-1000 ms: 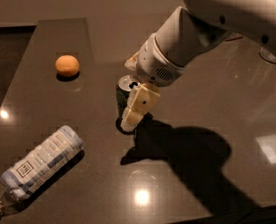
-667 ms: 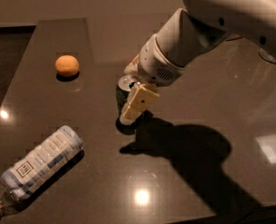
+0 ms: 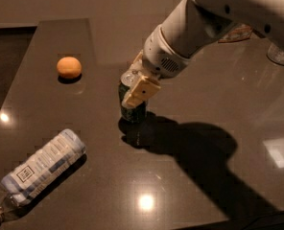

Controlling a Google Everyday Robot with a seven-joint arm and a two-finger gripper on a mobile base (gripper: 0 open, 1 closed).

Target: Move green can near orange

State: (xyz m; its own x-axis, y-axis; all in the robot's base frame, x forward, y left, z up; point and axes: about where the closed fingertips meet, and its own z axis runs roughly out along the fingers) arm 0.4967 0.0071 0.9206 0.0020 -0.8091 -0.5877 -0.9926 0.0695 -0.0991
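Note:
The green can (image 3: 133, 111) stands upright near the middle of the dark table (image 3: 204, 104), its silver top just showing under the gripper. My gripper (image 3: 132, 94) comes down from the upper right and straddles the can. One pale finger (image 3: 141, 91) lies across the can's front and the other is hidden behind it. The fingers are still closing on the can. The can's base sits on the tabletop. The orange (image 3: 68, 67) lies on the table to the upper left, well apart from the can.
A clear plastic bottle with a white-blue label (image 3: 40, 168) lies on its side at the front left. A clear object (image 3: 281, 54) and a flat packet (image 3: 235, 33) sit at the far right. The table's left edge (image 3: 17, 75) runs close to the orange.
The gripper has settled closer around the can. The can still stands on the table. The orange and bottle have not moved.

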